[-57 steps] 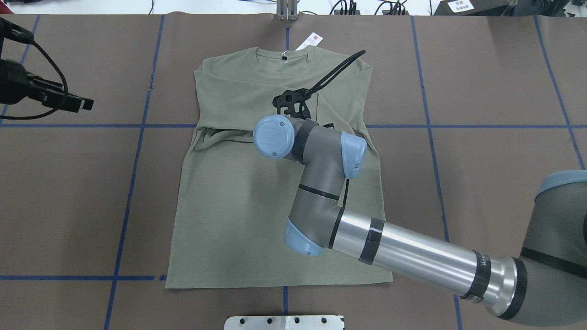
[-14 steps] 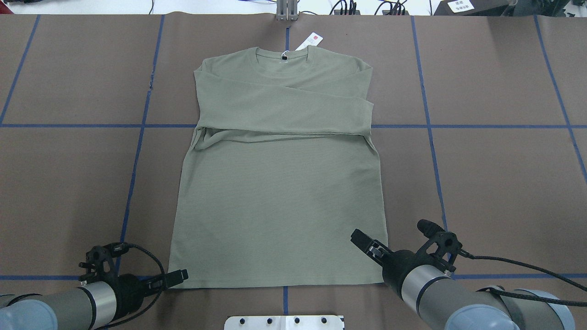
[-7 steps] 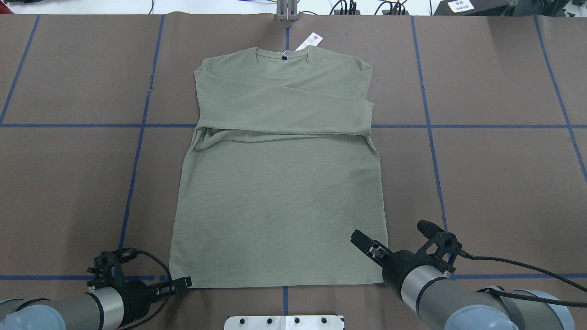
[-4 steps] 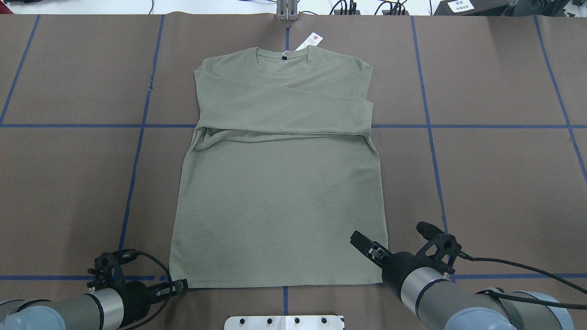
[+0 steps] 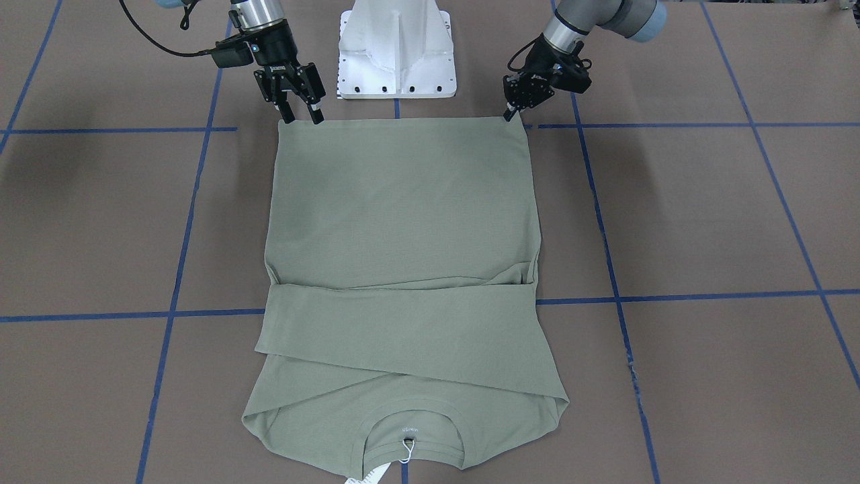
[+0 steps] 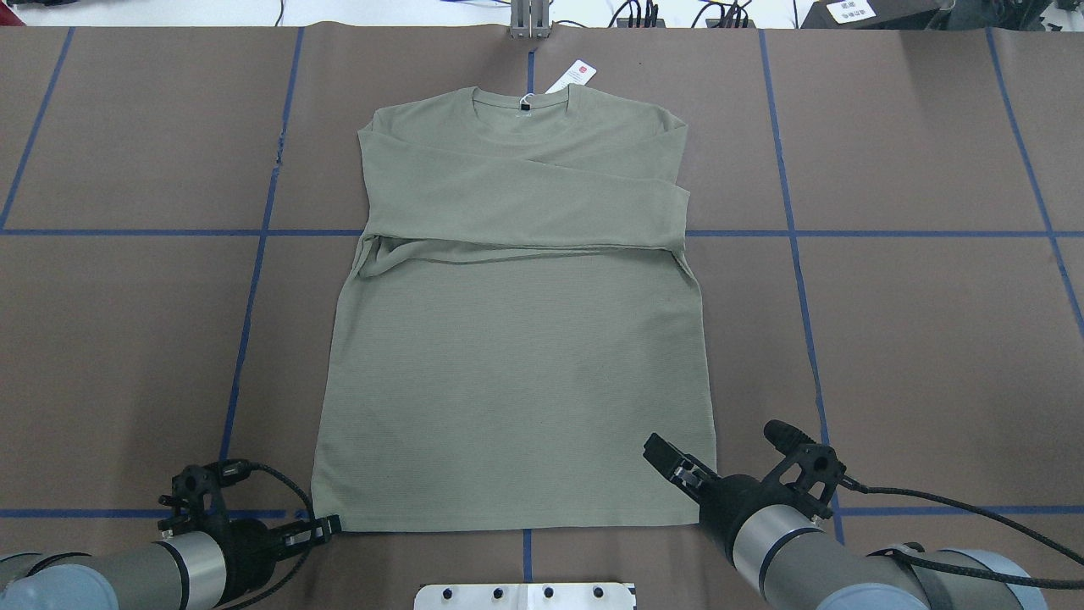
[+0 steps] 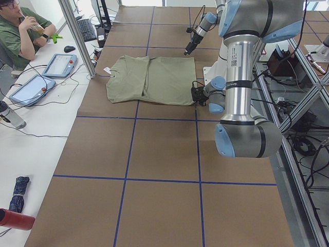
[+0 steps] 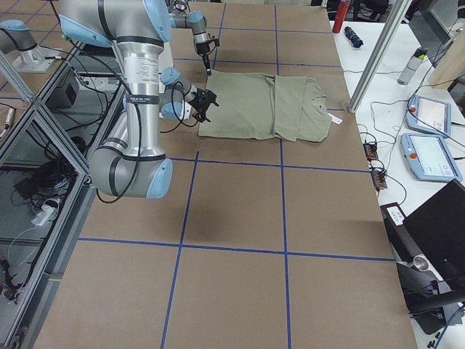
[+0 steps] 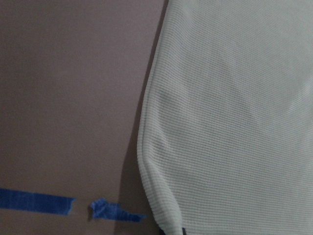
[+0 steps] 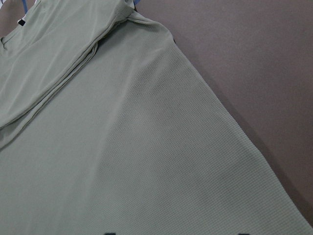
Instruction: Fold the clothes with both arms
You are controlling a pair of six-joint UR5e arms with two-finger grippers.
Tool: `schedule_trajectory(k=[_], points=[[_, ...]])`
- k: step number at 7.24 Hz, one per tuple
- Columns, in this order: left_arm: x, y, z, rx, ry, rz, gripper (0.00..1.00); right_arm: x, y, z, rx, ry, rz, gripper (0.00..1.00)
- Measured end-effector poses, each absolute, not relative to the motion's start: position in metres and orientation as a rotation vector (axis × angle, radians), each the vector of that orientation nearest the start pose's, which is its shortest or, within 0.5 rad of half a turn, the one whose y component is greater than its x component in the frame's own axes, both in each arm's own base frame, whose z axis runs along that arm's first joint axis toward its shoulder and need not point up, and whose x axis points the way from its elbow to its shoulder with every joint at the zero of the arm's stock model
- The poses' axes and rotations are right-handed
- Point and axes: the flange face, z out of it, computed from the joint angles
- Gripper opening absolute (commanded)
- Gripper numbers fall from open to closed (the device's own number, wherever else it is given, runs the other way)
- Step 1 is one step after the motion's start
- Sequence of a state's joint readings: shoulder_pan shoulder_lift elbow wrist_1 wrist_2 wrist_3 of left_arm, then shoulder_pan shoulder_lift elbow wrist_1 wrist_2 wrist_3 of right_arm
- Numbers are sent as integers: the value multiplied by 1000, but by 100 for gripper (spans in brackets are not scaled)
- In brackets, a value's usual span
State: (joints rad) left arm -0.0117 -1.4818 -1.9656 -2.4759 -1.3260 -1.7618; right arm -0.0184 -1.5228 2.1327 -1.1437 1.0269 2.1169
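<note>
Shirt [image 6: 508,381] lies flat on the table [image 6: 915,339], collar away from the robot, hem along the near edge. Both sleeves [image 6: 525,203] are crossed over the chest.

Change since about eight seconds ago: the right arm is off the chest, the left arm is in from the far side, and both now sit low at the hem corners. Over the last two seconds the left gripper [image 6: 326,527] shifts slightly toward the robot and ends touching its corner. The right gripper [image 5: 300,115] is just starting to move. Cloth outline unchanged.

Right jaws: clearly parted, empty, tips at the hem edge near its corner. Left jaws: closed on the hem corner.

Reading: sleeve step looks done, and the hem pinch is the step in hand. No corner is lifted yet. The next move probably needs the right gripper closing on the hem too.
</note>
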Motion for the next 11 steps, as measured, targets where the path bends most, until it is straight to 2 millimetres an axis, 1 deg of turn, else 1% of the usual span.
schedule_trajectory(k=[1,2,4,5,7,8,9,11], points=[[460,-163,407,105,1227,-327,0,-473,-165,328,179,-1119,767,77],[461,-163,406,105,1228,-328,0,-477,-155,340,181,-1087,772,74],[462,-163,406,103,1230,-328,0,-482,-150,365,215,-1021,765,75],[462,-162,407,103,1229,-328,0,-481,-148,374,224,-1001,757,75],[463,-162,409,102,1225,-326,0,-481,-138,386,227,-976,733,75],[463,-161,409,102,1226,-326,0,-481,-135,390,229,-968,726,71],[464,-161,409,102,1225,-325,0,-481,-134,392,230,-965,723,58],[464,-161,411,102,1222,-325,0,-482,-132,389,234,-972,724,58]])
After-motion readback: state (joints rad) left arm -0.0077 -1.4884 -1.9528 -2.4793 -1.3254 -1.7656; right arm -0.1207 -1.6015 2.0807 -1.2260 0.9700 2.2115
